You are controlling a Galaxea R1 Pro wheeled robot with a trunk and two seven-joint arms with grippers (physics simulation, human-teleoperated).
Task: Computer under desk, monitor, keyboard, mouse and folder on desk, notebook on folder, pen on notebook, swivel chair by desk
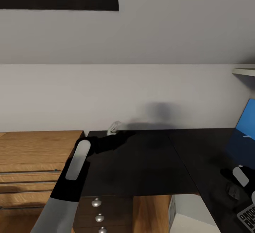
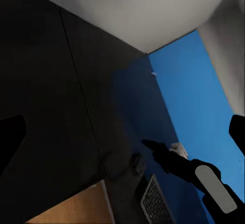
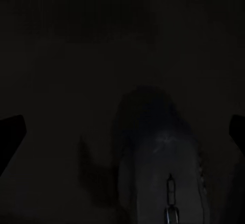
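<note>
The black mouse (image 3: 163, 173) lies on the matte black desk (image 1: 141, 165), close under my open right gripper (image 3: 122, 127), whose fingertips stand wide apart. It also shows as a small dark lump (image 1: 233, 190) beside my right arm, just beyond the keyboard (image 1: 249, 217) corner. My left gripper (image 1: 114, 129) is open and empty, low over the desk's back edge near the wall. Its wrist view looks along the desk at the mouse (image 2: 137, 163) and keyboard (image 2: 155, 203). A light grey computer (image 1: 191, 217) stands under the desk. Monitor, folder, notebook, pen and swivel chair are out of view.
The desk's blue back panel (image 1: 248, 120) rises at the right. A light wood cabinet (image 1: 35, 155) with long metal handles adjoins the desk on the left. A black drawer unit with round knobs (image 1: 97, 211) sits below the desk front. A pale wall runs behind.
</note>
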